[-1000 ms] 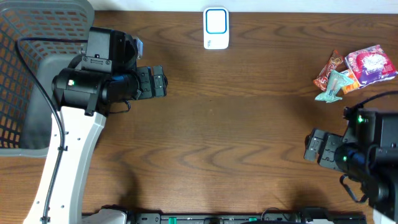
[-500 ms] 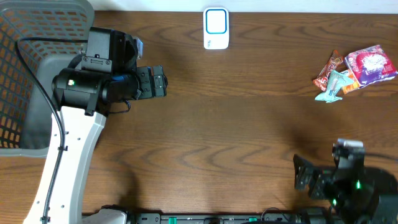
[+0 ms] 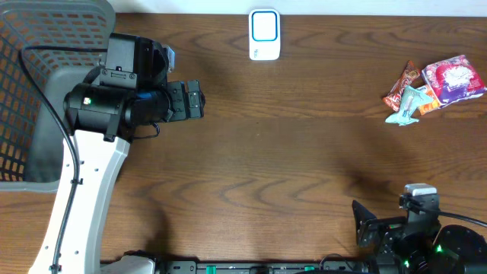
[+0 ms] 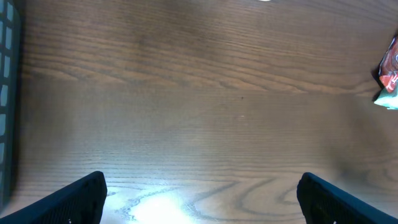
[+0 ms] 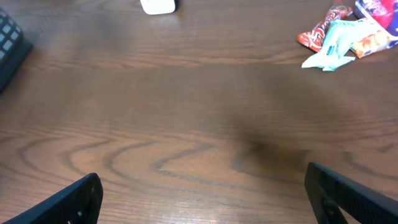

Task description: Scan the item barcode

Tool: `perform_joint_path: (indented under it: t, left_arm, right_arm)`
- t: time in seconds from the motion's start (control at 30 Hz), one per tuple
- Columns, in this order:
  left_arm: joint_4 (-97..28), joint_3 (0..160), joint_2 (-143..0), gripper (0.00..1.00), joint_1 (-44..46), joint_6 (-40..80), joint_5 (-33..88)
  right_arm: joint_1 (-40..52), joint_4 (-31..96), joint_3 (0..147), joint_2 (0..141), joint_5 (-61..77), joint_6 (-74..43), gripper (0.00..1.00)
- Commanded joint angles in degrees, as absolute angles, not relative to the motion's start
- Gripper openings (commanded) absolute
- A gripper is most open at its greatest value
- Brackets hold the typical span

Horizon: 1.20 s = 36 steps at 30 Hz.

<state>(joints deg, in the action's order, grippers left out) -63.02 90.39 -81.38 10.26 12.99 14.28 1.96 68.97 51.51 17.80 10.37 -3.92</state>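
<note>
So, far left there's a grey mesh basket (image 3: 23, 91) sitting on the corner of the dark wood desk (image 3: 289, 152), and the left arm's black and white body hangs partly over it. The left fingers (image 3: 196, 100) stick out to the right of that, above bare wood, spread wide with nothing between them. In the left wrist view you just get the two tips in the bottom corners and plain desk in the gap. Next over, at the back edge around the middle, the white scanner (image 3: 264, 35) lies flat with its blue-rimmed window facing up, well apart from both arms. Down at the front edge, right of centre, the right fingers (image 3: 362, 225) point leftish, also gaping wide and gripping nothing. The items are all in one little heap at the back right: a red-orange bar wrapper (image 3: 401, 86), a teal packet (image 3: 407, 108), an orange packet (image 3: 427, 97) tucked in between, and a pink bag (image 3: 453, 79), all touching or overlapping. That heap is well apart from the scanner and from both sets of fingers. The right wrist view has it up in the top right corner, too small to make out any barcode.
</note>
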Motion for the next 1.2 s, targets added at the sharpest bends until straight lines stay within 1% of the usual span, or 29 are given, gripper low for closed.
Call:
perform_joint_path:
  t: [0.0,0.33,0.53,0.83,0.97,1.17]
  left_arm:
    - [-63.18,90.11,-81.67,0.98,10.37,11.84,14.48]
    - [-63.18,90.11,-81.67,0.98,10.37,11.86,14.48]
    - [-63.18,90.11,-81.67,0.98,10.37,11.84,14.48]
    - [-63.18,90.11,-81.67,0.98,10.37,11.86,14.48]
    - [-63.18,90.11,-81.67,0.98,10.37,11.84,14.48]
    - [-63.18,90.11,-81.67,0.98,10.37,11.84,14.48]
  right_arm:
    - [2.13,68.75,51.13,17.45,11.53,-2.72,0.99]
    - [2.13,68.14,51.03,17.45,11.46,-1.23,0.99]
    - [2.35,65.08,48.95,15.49,11.27,-1.19,0.99]
    - [1.65,50.46,37.17,5.91,10.66,-1.19,0.99]
    - [1.72,42.72,30.39,4.62,11.09,-2.33,0.99]
    - [1.72,32.97,24.03,3.66,11.05,-2.26,0.99]
